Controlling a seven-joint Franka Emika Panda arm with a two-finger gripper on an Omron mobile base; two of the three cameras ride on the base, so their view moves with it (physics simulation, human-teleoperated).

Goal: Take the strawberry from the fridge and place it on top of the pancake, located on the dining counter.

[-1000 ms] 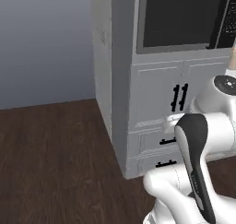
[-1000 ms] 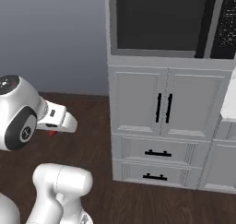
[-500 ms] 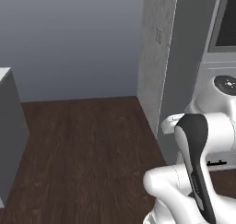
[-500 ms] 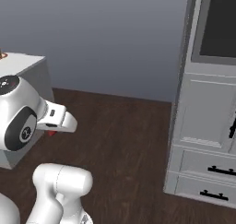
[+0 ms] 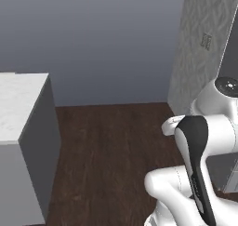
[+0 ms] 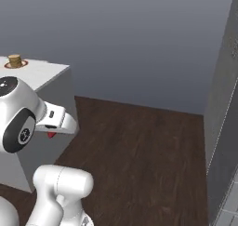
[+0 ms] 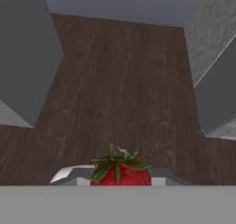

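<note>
Red strawberry [image 7: 120, 171] half-hidden in gripper [image 7: 120, 180]

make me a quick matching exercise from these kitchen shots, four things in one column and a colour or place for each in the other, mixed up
Things:
1. strawberry
2. pancake
3. dining counter
4. floor

Descriptions:
a. dark brown wood planks
b. white marble top with grey sides
c. red with green leaves, held in the gripper
d. tan stack on a red-rimmed plate at the counter's far end

Pairs: 1-c, 2-d, 3-b, 4-a
</note>
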